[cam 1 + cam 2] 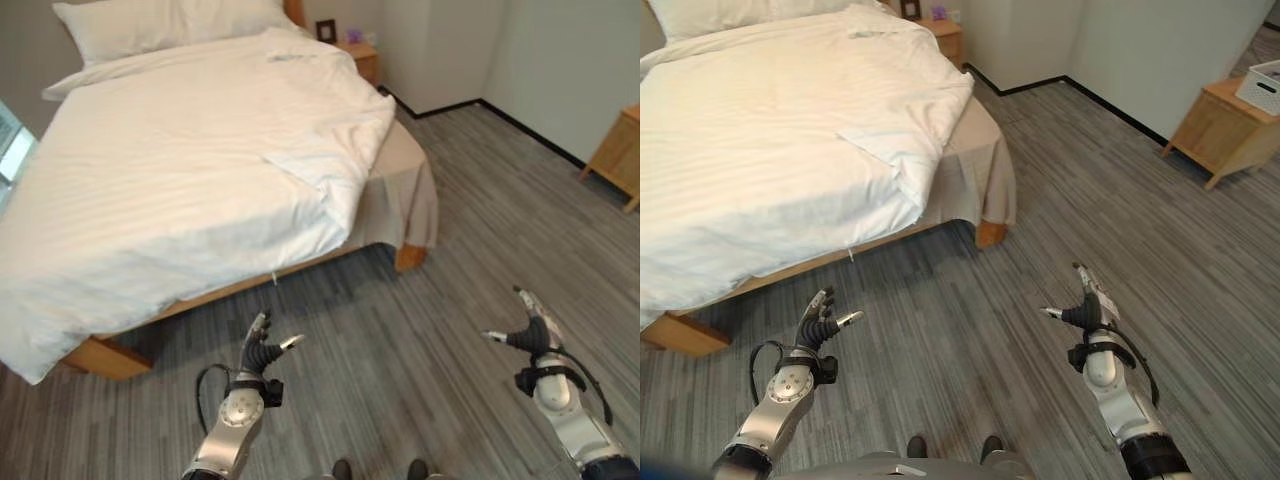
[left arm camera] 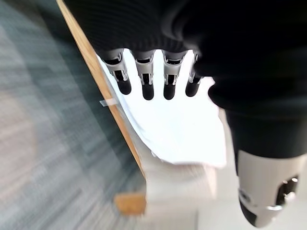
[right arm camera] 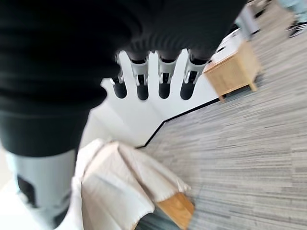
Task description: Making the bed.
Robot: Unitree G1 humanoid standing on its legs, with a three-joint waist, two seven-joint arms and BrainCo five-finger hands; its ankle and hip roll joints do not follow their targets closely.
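Grey plank floor (image 1: pixel 470 260), one bed (image 1: pixel 180 160), two pillows (image 1: pixel 170 25); left hand (image 1: pixel 262 350), right hand (image 1: pixel 530 335), fingers apart, empty

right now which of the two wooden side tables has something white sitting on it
The light wooden side table by the right wall, away from the bed: a white slatted basket sits on it. The bedside wooden nightstand holds a dark picture frame instead.

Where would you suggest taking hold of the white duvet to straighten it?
Probably the folded-back corner of the duvet, approached from the bed's foot end: it lies doubled over, leaving the beige sheet bare. Both the left hand and right hand are open.
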